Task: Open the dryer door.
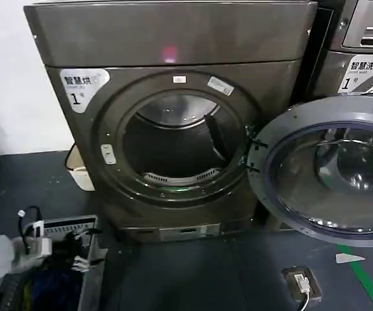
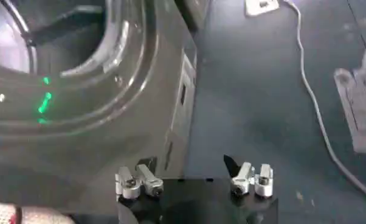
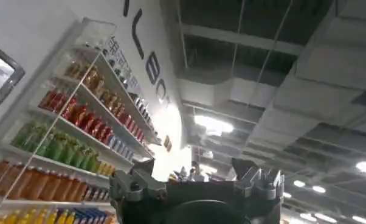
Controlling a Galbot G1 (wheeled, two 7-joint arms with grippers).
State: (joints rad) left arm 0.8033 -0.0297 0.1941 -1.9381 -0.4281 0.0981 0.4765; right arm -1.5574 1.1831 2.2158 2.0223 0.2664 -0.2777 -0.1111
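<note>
Right of the drum opening (image 1: 176,139), the dryer door (image 1: 329,170) hangs swung wide on its hinge (image 1: 251,155), its round window facing out into the room and the grey inner ring showing. The dryer (image 1: 167,39) itself stands square ahead, dark and boxy, with a second machine (image 1: 361,45) standing beside it to the far right behind the door. By the look of it, the opening is already done.

Down at the near left, the left gripper (image 2: 194,181) hovers low by the dryer's bottom front corner, above the dark floor (image 2: 262,91), fingers (image 2: 137,181) spread apart and grasping nothing. A white cable (image 2: 314,103) trails across the floor beyond it. The right gripper (image 3: 195,182) is up and away, pointing toward the ceiling and some stocked shelves (image 3: 67,122), fingers released, nothing between them.

How would that door handle? I'd judge it rigid and fairly heavy: a thick framed porthole on a stiff hinge, swinging in one fixed arc, so any pull has to follow that curve. The glossy window looks slick and would be a poor place to press. The better hold is the outer rim on the side away from the hinge, where leverage is greatest; a hooked finger at the edge should move it easily.
</note>
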